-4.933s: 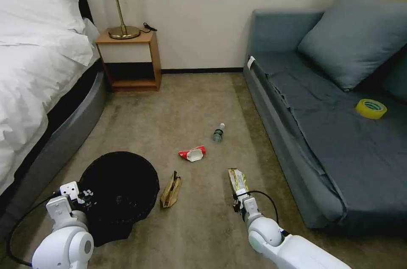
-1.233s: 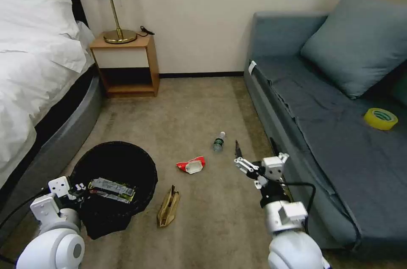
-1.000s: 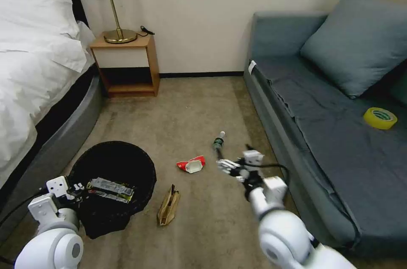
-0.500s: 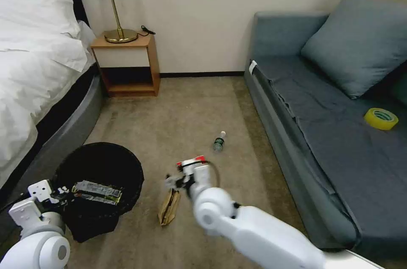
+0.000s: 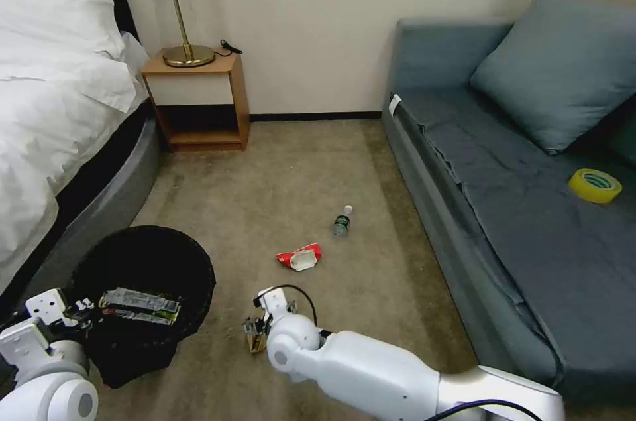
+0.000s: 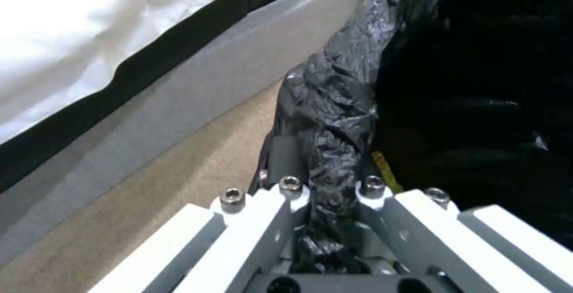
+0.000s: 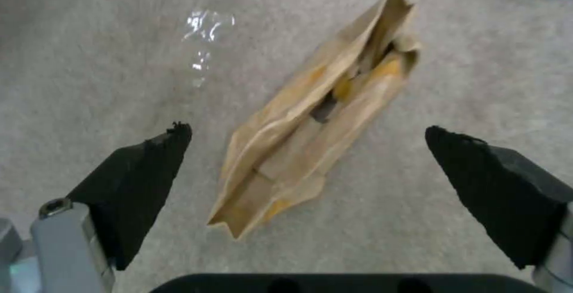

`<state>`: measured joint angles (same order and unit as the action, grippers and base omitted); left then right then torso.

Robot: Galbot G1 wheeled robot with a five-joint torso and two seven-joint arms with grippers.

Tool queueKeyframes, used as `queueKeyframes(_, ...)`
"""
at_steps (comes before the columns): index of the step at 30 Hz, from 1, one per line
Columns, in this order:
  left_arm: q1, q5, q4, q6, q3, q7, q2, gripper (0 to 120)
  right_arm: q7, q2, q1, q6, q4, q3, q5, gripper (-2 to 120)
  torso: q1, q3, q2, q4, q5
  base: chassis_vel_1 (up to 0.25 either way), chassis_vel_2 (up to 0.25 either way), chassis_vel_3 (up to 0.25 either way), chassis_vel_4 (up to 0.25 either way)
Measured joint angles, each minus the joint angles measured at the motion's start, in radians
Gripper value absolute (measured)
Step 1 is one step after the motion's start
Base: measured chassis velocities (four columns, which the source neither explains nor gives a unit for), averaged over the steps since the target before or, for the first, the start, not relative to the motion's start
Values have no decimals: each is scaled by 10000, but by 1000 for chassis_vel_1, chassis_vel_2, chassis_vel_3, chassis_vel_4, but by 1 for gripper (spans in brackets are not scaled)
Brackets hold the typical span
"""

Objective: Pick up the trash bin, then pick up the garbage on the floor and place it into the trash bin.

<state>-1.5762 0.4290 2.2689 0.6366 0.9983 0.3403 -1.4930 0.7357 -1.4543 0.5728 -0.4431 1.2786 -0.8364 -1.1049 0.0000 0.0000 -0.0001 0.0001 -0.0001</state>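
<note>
The black trash bin, lined with a crinkled black bag, hangs at the lower left, and my left gripper is shut on its rim. A shiny snack wrapper lies inside it. On the carpet floor my right gripper hovers open just above the crumpled brown paper bag, one finger on each side of it and neither touching. My right wrist hides most of the bag in the head view. Farther off lie a red-and-white packet and a small clear bottle.
A bed runs along the left, with a wooden nightstand and lamp by the wall. A grey-blue sofa fills the right side, with a yellow tape roll on its seat. Open carpet lies between them.
The snack wrapper went from my right gripper into the bin. My right arm then swung left from beside the sofa and came down over the paper bag. The bin drifted slightly left.
</note>
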Motion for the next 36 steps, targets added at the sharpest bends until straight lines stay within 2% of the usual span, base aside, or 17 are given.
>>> queueKeyframes(13, -170, -69, 166, -92, -8, 1, -89, 2, -803, -588, 23, 553, -1760, -191, 828, 100, 0, 0, 0, -2, 0, 0, 0, 0, 0)
queueKeyframes(25, -221, -101, 207, -99, 18, -1, -115, 2, -1264, -1006, 114, 810, -2460, -252, 1168, 99, 0, 0, 0, -1, 0, 0, 0, 0, 0)
queueKeyframes(27, -221, -149, 206, -116, -26, -13, -142, 2, -1408, -1009, 171, 934, -2608, -300, 1336, 90, 0, 0, 0, -1, 1, 0, 0, 0, 0)
queueKeyframes(28, -221, -149, 206, -116, -26, -13, -142, 2, -1408, -1009, 171, 934, -2608, -300, 1336, 90, 0, 0, 0, -1, 1, 0, 0, 0, 0)
queueKeyframes(30, -212, -185, 205, -119, -50, -27, -147, 2, -1533, -995, 238, 1026, -2685, -315, 1472, 82, 0, 0, 1, -1, 1, 0, 0, 0, 0)
queueKeyframes(31, -206, -194, 199, -121, -54, -34, -147, 2, -1575, -969, 265, 1074, -2688, -315, 1522, 74, 0, 0, 1, -1, 1, 0, 0, 0, 0)
queueKeyframes(33, -197, -199, 190, -121, -56, -37, -144, 2, -1602, -953, 279, 1100, -2688, -314, 1543, 73, 0, 0, 0, -1, 1, 0, 0, 0, 0)
queueKeyframes(36, -147, -208, 145, -122, -81, -43, -135, 2, -1717, -888, 299, 1226, -2683, -314, 1612, 56, 0, 0, 1, -1, 1, 0, 0, 0, 0)
